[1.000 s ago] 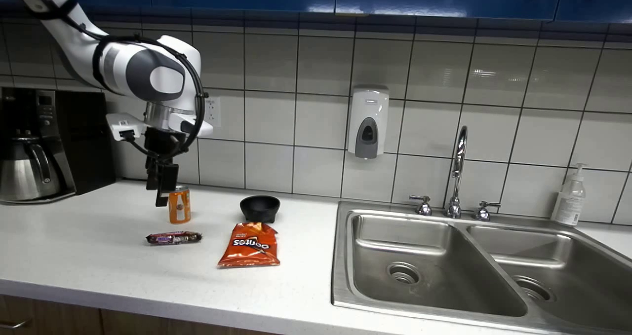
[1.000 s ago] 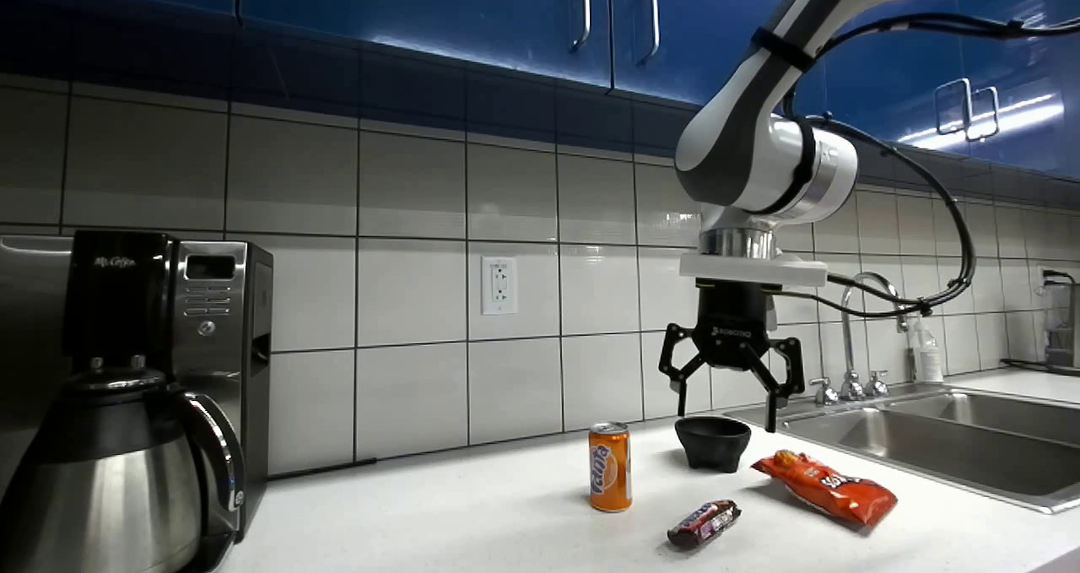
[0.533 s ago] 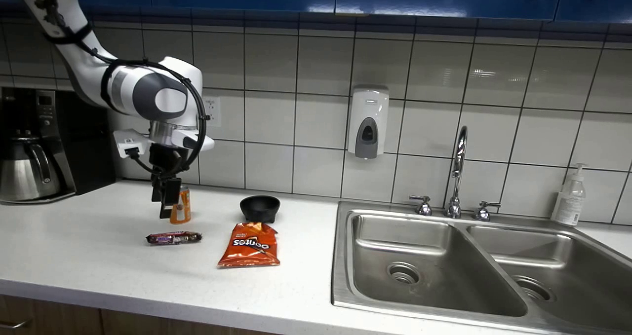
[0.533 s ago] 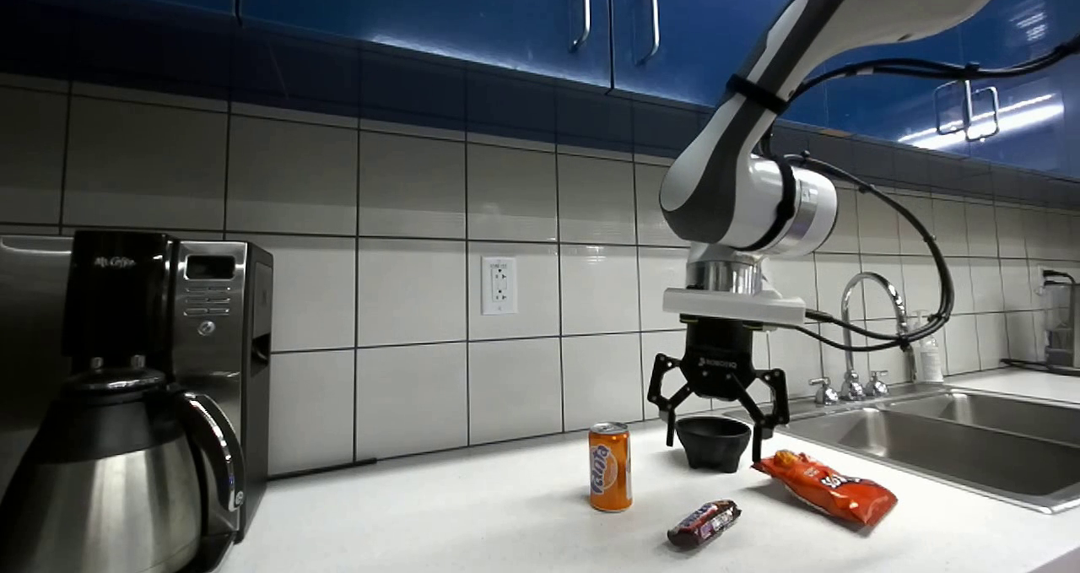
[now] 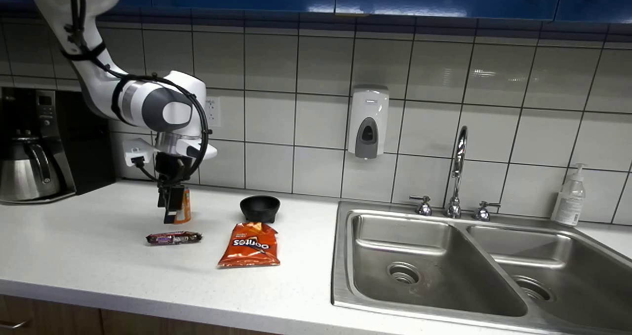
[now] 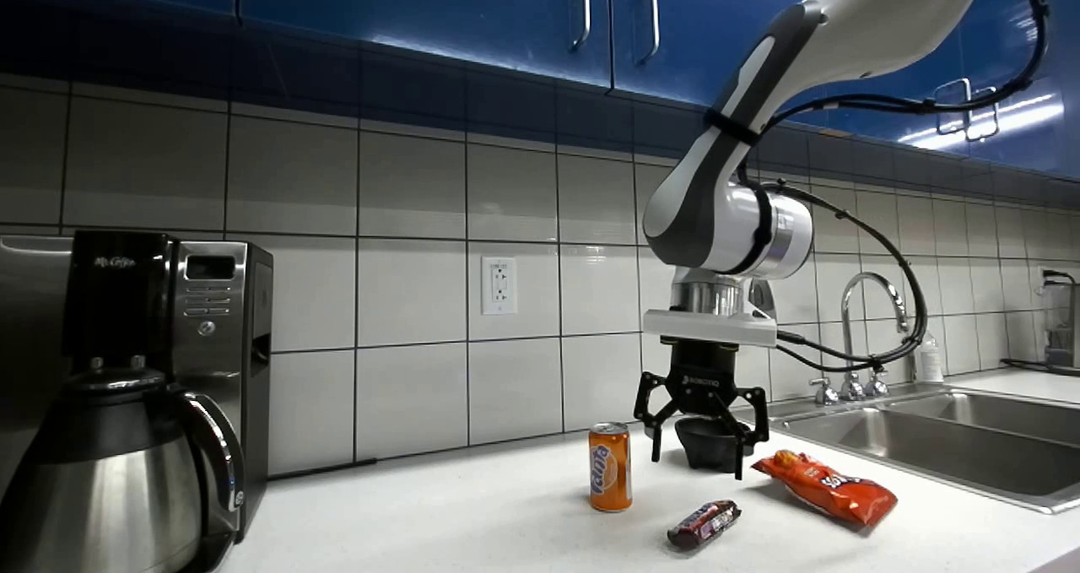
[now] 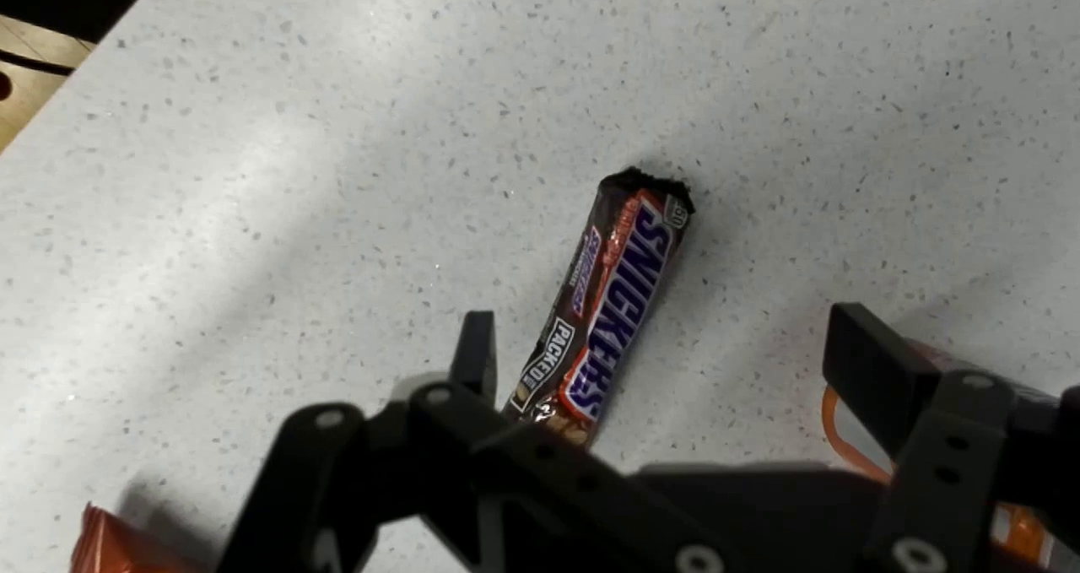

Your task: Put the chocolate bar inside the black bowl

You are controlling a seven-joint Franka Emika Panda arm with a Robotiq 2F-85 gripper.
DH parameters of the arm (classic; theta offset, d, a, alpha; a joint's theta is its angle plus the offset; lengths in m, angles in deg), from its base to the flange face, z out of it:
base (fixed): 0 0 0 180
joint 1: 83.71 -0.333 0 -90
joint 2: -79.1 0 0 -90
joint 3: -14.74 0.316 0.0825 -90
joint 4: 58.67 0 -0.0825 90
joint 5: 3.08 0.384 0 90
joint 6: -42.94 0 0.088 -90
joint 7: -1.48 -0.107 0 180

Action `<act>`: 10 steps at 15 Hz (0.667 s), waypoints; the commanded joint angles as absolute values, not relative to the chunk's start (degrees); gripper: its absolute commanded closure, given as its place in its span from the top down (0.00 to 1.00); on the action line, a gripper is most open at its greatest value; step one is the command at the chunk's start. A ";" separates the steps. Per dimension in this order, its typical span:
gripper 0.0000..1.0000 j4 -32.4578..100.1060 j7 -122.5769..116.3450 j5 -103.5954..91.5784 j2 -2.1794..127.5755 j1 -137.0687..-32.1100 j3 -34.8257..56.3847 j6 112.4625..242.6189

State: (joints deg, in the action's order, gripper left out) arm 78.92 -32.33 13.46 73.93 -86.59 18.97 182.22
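Observation:
The chocolate bar, dark brown with a reddish mark, lies flat on the counter in both exterior views (image 5: 174,238) (image 6: 704,524). It also shows in the wrist view, where the bar (image 7: 607,303) runs slanted and its lower end is hidden behind a finger linkage. The black bowl stands upright near the wall in both exterior views (image 5: 259,209) (image 6: 707,453); it is out of the wrist view. My gripper (image 5: 167,212) (image 6: 698,463) (image 7: 672,345) points down above the counter, open, with nothing held. It is above the bar's level and not touching it.
An orange can (image 5: 185,209) (image 6: 609,467) (image 7: 1025,531) stands close to the gripper. A red snack bag (image 5: 251,246) (image 6: 831,489) (image 7: 126,548) lies in front of the bowl. A sink (image 5: 340,256) and a coffee maker (image 5: 86,137) flank the area.
My gripper has moved down toward the counter, staying open. In an exterior view it shifts slightly right, in another slightly left. The bar, bowl, can and bag have not moved.

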 commanded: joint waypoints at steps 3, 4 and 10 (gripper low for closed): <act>1.00 75.85 -33.78 14.50 69.86 -87.24 18.05 182.55; 1.00 75.62 -33.82 14.49 69.43 -87.28 17.96 182.52; 1.00 74.71 -33.19 15.56 67.17 -87.22 17.78 182.36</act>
State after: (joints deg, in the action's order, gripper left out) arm 76.13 -32.56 14.04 68.51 -86.59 18.36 182.38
